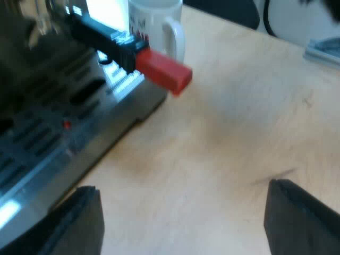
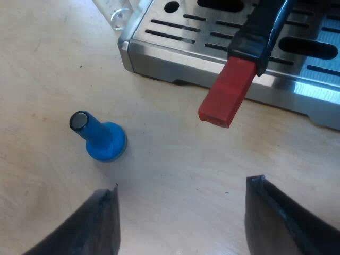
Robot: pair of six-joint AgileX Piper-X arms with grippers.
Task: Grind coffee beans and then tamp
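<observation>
Light wooden tabletop (image 1: pixel 239 127) runs under both arms and carries all items noted.

Left wrist view: the left gripper (image 1: pixel 186 226) hangs over bare wood beside the espresso machine (image 1: pixel 48 143). Its two black fingers (image 1: pixel 79 226) stand wide apart with nothing between them. The slotted metal drip tray (image 1: pixel 114 87) sits at the machine's front. The holder's dark handle (image 1: pixel 106 42) projects above the tray, and its red end (image 1: pixel 163 70) reaches past the tray's edge, over the table. The metal part of the holder is hidden, so its seating in the machine cannot be confirmed. A white mug (image 1: pixel 156 24) stands on the table just beyond the red end, close to the machine.

Right wrist view: the right gripper (image 2: pixel 183 223) is over the wood in front of the drip tray, fingers spread and empty. The blue tamper (image 2: pixel 100 139) stands on its broad base on the table, near that gripper, apart from it and from the machine. A clear measuring glass (image 2: pixel 114 13) stands at the tray's corner.
</observation>
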